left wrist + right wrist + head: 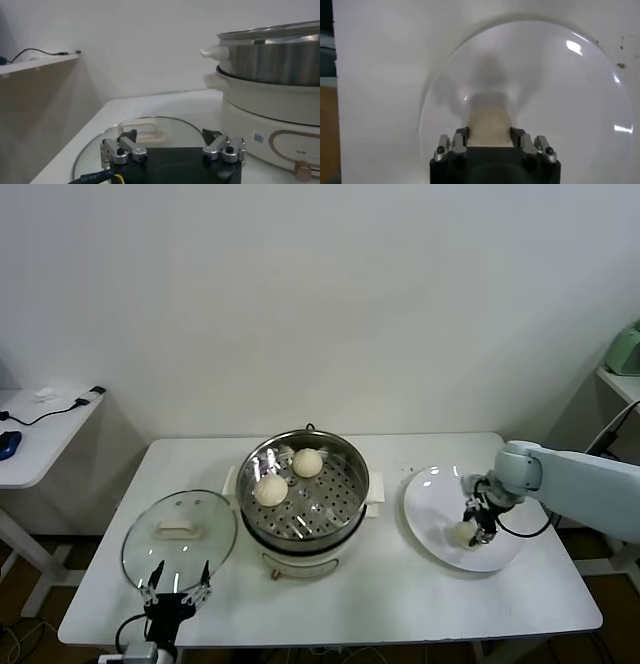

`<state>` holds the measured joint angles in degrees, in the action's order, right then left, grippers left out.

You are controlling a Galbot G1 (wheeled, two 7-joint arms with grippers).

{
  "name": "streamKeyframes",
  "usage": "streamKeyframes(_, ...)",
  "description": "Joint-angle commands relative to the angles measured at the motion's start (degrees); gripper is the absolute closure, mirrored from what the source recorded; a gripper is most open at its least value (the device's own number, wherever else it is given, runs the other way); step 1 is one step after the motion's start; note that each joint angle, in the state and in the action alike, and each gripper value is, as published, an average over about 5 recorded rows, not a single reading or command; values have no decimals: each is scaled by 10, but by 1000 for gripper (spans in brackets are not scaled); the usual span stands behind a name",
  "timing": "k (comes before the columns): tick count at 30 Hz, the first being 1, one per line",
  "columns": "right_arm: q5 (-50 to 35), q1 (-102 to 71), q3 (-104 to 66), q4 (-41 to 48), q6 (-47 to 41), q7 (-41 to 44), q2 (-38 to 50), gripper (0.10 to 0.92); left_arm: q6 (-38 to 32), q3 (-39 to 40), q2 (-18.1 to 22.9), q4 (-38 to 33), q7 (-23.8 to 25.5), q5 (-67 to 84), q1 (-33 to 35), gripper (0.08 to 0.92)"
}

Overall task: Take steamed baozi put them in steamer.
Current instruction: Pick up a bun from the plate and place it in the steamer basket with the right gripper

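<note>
The steel steamer (pixel 303 494) stands mid-table on its white base and holds two cream baozi, one (pixel 270 490) on the left of the perforated tray and one (pixel 307 462) at its far side. The steamer also shows in the left wrist view (pixel 272 57). A third baozi (pixel 461 533) lies on the white plate (pixel 432 484) at the right. My right gripper (pixel 480 526) is down on the plate with this baozi (pixel 490 120) squeezed between its fingers (pixel 461 136). My left gripper (pixel 178 589) hangs open and empty at the table's front left.
The round glass lid (pixel 178 536) with a white handle lies flat left of the steamer, just beyond the left gripper (pixel 172 146); it also shows in the left wrist view (pixel 95 147). A side table with a cable (pixel 45 419) stands at the far left.
</note>
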<state>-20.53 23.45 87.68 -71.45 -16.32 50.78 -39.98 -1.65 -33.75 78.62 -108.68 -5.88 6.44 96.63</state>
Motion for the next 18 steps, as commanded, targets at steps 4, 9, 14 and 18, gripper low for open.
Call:
streamKeyframes(4,-92,288,132,-22,77,75,-80,448,1,4,0,-6,0,-2,2,177)
streamKeyframes(9,-147,399,112,-27,135,105,-178,442,2,11,2,-13,0,-8,3,177)
streamKeyframes(14,-148,422,48,-75,200,122,-261,440,2,16,2,-19,0,-14,8,177)
streamKeyframes(18,-106,402,24,-120,266,128,-319,440,2,15,1,-24,0,-16,12,177)
